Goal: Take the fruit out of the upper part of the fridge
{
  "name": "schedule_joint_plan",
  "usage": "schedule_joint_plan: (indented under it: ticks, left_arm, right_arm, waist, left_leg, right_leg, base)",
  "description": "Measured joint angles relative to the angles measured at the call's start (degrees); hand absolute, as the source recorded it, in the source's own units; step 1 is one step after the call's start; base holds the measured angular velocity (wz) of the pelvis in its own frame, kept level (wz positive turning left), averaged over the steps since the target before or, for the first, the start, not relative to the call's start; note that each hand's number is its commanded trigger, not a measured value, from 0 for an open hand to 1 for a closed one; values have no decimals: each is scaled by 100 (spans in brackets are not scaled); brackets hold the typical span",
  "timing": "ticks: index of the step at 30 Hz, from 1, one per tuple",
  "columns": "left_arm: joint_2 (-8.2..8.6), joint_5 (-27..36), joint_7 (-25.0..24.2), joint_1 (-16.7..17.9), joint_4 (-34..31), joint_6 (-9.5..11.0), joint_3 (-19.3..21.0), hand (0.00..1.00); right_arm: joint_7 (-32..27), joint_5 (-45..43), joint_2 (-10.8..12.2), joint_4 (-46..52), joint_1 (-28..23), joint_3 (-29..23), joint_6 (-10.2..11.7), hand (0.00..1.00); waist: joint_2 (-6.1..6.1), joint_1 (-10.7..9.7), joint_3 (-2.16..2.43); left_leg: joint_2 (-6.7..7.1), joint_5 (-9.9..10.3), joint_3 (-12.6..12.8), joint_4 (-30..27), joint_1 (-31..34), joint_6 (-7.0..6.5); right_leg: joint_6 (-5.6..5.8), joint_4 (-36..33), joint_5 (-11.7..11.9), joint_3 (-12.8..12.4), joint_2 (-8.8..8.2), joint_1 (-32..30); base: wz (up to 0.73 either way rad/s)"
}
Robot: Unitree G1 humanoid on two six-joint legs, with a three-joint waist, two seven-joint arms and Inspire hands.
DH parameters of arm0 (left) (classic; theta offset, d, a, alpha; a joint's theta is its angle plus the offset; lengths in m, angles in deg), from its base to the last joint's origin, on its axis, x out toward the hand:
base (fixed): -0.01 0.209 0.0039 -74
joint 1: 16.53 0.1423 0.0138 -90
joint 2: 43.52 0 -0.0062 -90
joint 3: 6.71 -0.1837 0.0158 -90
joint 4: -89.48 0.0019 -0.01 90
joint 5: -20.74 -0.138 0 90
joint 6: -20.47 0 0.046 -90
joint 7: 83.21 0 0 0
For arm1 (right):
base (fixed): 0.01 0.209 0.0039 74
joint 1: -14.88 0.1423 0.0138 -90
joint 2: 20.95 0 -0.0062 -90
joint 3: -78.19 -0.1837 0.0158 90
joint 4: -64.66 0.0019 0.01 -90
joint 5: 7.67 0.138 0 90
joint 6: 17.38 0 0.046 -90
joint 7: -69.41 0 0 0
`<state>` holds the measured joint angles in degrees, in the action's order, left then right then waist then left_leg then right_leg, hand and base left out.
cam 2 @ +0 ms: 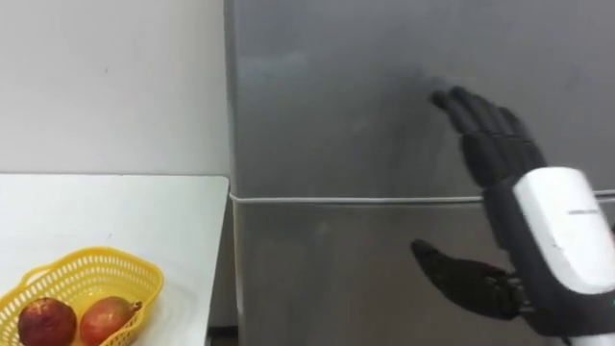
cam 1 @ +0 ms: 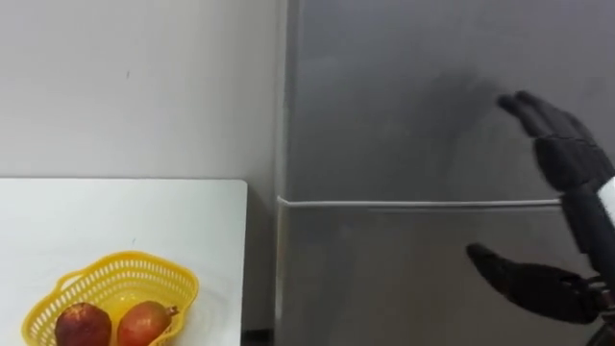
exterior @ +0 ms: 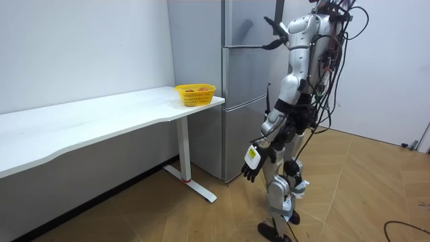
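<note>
Left eye view and right eye view: the robot faces the tall grey metal three-door fridge (cam 1: pixel 404 144). All three doors are closed, so the item to retrieve cannot be seen; it is judged to sit behind the upper door (cam 1: pixel 404 86).

Hand state:
- The right hand (cam 1: pixel 562 154) is raised in front of the right part of the upper door, just above the horizontal seam (cam 1: pixel 413 204) beneath that door. Its fingers are straight and close together, and the thumb is spread wide below the seam, in front of the middle door (cam 1: pixel 384 279). It holds nothing. Contact with the door cannot be confirmed.
- The left hand (exterior: pixel 250 171) hangs low beside the robot's thigh, well apart from the fridge. It is spread open.

Beside the fridge's left edge stands the white bench (cam 1: pixel 144 211), carrying a yellow plastic mesh basket (cam 1: pixel 144 274) with two reddish fruits (cam 1: pixel 144 322).

Step in hand (judged): opening the upper door.
1. No handle is visible. Locate the free edge of the upper door before pulling; the hinge side cannot be read.
2. Hook the fingertips behind that edge above the seam, so that the middle door is not caught.
3. Pull along the door's arc, and stand clear of its swing.
4. Keep the door clear of the basket.
</note>
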<state>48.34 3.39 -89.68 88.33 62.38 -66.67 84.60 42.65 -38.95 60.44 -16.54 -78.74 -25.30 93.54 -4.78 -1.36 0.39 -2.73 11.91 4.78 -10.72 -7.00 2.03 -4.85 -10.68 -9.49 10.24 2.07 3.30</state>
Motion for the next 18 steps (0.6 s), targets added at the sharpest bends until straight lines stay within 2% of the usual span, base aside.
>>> schedule_joint_plan:
  ticks: [4,6,9,10,11,12,13,14,16,18]
  left_arm:
    - [5,88,3,156,-23,6,154,0]
    - [55,96,21,243,2,6,225,0]
    - [211,101,167,374,-5,-12,314,0]
    - [281,99,212,379,-27,-34,312,0]
    - [334,110,233,429,-13,-81,308,0]
    - [350,117,234,451,-16,-108,308,0]
    - [376,186,234,461,-26,-144,309,0]
    - [405,214,234,471,-48,-157,311,0]
    - [413,213,251,490,-89,-164,338,0]
    - [414,208,262,496,-135,-193,429,0]
  right_arm:
    - [-575,440,70,-808,-229,-527,-49,0]
    - [-863,909,309,-1369,-609,-705,-115,0]
    - [-1061,1519,612,-2095,-958,-690,-203,0]
    - [-1090,1835,776,-2390,-1108,-683,-338,0]
    - [-1175,2156,919,-2779,-1193,-623,-397,0]
    - [-1188,2287,981,-2977,-1226,-597,-430,0]
    - [-1185,2544,1100,-3323,-1289,-559,-559,0]
    - [-1184,2791,1198,-3571,-1334,-552,-615,0]
    - [-1186,3199,1247,-4111,-1329,-470,-621,0]
    - [-1155,3668,1266,-4761,-1321,-272,-743,0]
  waist:
    - [42,-50,-23]
    - [59,-61,-13]
    - [122,-33,-16]
    - [121,-21,-1]
    - [145,-32,-25]
    - [220,-34,-21]
    - [212,-34,-17]
    - [283,-40,-8]
    - [342,-30,-2]
    - [341,-42,-2]
  left_leg:
    - [2,1,7,-5,-29,0]
    - [19,10,15,-5,-66,-14]
    - [17,21,107,-5,-51,-32]
    - [22,24,121,1,-63,-36]
    - [29,24,127,3,-67,-36]
    - [29,24,127,3,-65,-36]
    - [33,24,134,5,-59,-36]
    - [35,24,136,14,-52,-36]
    - [37,24,145,10,-65,-36]
    - [32,23,122,1,-78,-35]
  right_leg:
    - [10,6,-13,-58,9,36]
    - [41,-13,-74,-94,1,68]
    - [47,-19,-79,-135,-2,56]
    - [52,-24,-82,-141,-6,52]
    - [56,-19,-83,-140,-13,58]
    - [57,-20,-83,-140,-14,63]
    - [62,-24,-87,-138,-18,56]
    - [69,-19,-97,-154,-17,44]
    - [64,-22,-119,-174,-17,54]
    - [51,-14,-125,-154,-11,79]
  base:
    - [0]
    - [0]
    - [-7]
    - [-4]
    - [0]
    - [0]
    - [0]
    - [0]
    - [-4]
    - [2]
